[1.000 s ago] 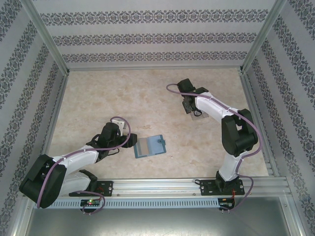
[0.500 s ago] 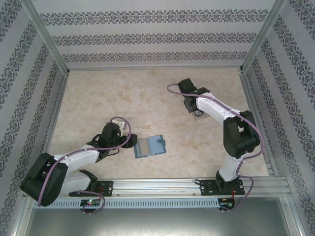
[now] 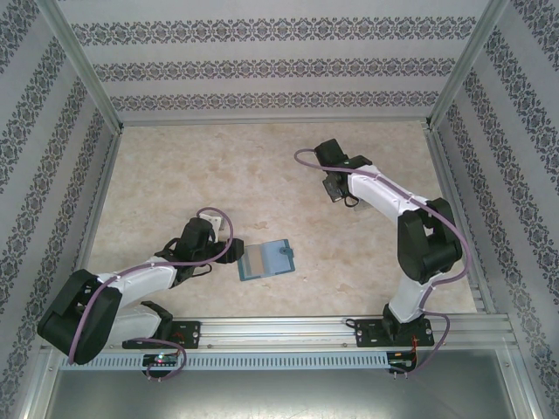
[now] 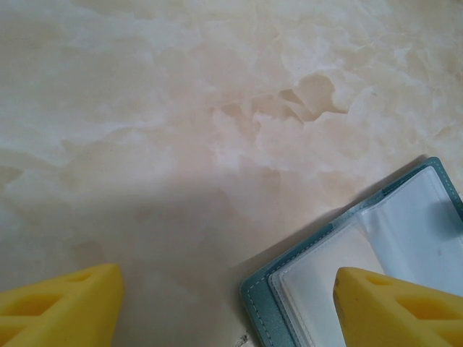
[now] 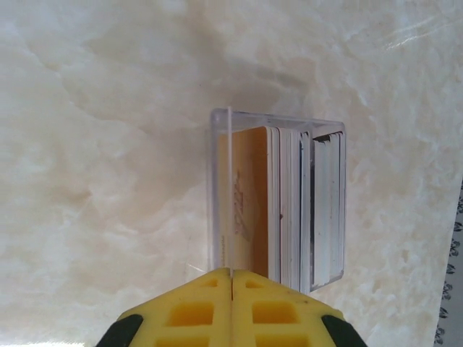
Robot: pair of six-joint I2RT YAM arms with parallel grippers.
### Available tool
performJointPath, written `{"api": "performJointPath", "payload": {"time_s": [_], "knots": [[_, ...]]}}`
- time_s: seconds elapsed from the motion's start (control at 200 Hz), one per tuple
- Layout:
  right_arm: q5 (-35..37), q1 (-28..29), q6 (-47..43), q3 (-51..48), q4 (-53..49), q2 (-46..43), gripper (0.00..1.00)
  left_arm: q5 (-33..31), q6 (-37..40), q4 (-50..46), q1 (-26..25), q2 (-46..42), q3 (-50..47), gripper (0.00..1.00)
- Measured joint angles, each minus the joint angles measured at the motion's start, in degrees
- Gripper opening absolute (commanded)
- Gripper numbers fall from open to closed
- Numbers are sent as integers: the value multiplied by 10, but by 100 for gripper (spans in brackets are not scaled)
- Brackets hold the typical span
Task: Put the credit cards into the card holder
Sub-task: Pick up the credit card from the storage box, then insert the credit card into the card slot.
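Cards (image 5: 249, 195), likely stiff, slick, light, on edge in clear box (image 5: 289, 118) just ahead of clenched right gripper (image 5: 231, 273); best pinched by exposed top edge. Wallet (image 4: 362, 238), soft, lying open, corner between spread jaws of left gripper (image 4: 231, 311).

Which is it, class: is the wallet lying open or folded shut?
Open. The wallet lies spread flat, both halves side by side, with its pale inner pockets facing up.

A pale marble-patterned table (image 3: 218, 166) lies inside walls (image 3: 279, 70) papered with grey floral bands, framed by aluminium posts (image 3: 83, 65). A metal rail (image 3: 288, 330) runs along its near edge. A clear plastic box (image 5: 220, 144) stands on the table's right half.
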Motion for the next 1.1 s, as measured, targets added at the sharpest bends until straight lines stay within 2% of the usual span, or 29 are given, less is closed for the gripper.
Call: {"api": "performJointPath", "payload": {"time_s": [0.135, 0.265, 0.385, 0.505, 0.649, 0.764, 0.929, 1.104], "knots": [[-36, 2, 4, -2, 0, -38, 0, 2, 0, 0, 0, 0, 0, 77], [-104, 4, 21, -32, 6, -115, 0, 15, 0, 0, 0, 2, 0, 77], [-219, 19, 49, -97, 35, -213, 0, 27, 0, 0, 0, -1, 0, 77], [-377, 47, 96, -178, 95, -268, 0, 31, 1, 2, 0, -15, 0, 76], [-558, 83, 182, -275, 196, -238, 0, 34, 4, 3, 0, -19, 0, 75], [-655, 99, 223, -304, 233, -188, 0, 30, 6, 3, 0, -19, 0, 75], [-725, 102, 246, -309, 271, -138, 0, 32, 5, 4, 0, -9, 0, 76], [-746, 102, 273, -315, 299, -78, 0, 50, 9, 2, 0, 28, 4, 74]]}}
